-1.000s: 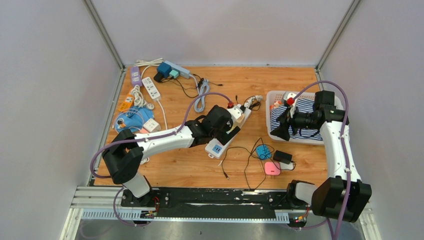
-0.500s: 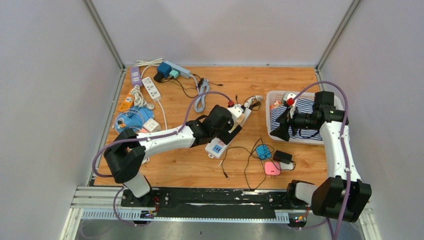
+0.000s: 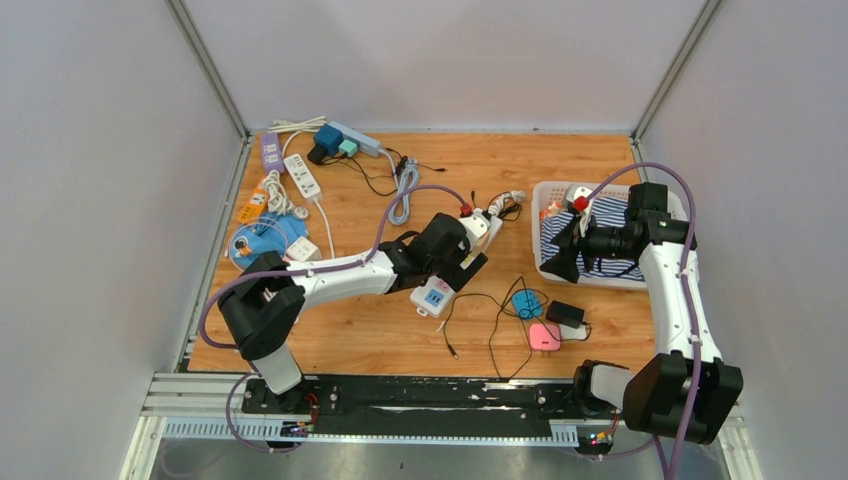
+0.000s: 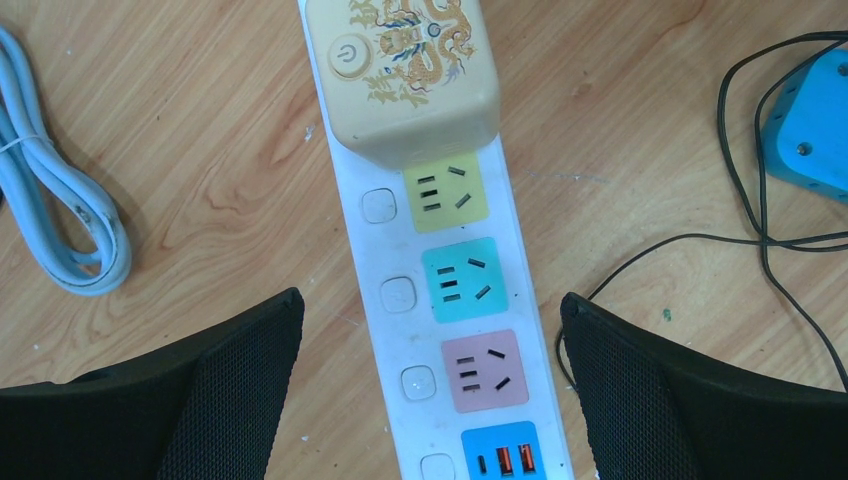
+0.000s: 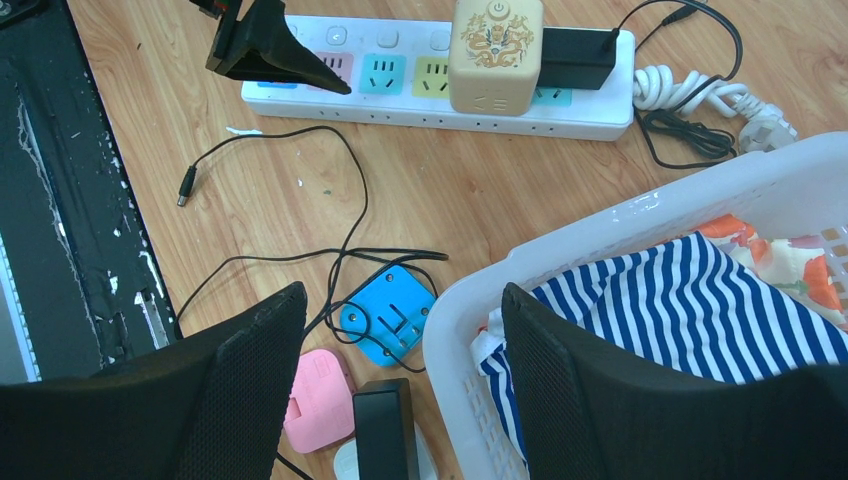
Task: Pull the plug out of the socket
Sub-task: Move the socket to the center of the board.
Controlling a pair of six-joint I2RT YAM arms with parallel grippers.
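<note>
Left arm's elbow swung slightly rightward. Left gripper (image 4: 428,300) hovers released, fingers straddling the white plastic power strip (image 4: 395,260) at frame centre. Plug (image 4: 405,75), a beige rounded cube with gold dragon print, sits seated at top. Thin black cables (image 4: 760,240) and blue adapter (image 4: 815,120) lie right. Right gripper (image 5: 402,295) is spread, empty, by the white basket (image 5: 620,215).

A wooden table top (image 3: 560,170) is being enclosed on three sides by plain pale walls (image 3: 440,60). Its far corners are being framed by slanting metal posts (image 3: 205,65). The near edge is being bordered by a black plate (image 3: 430,392) on an aluminium rail (image 3: 200,403). Everything is being lit evenly.
</note>
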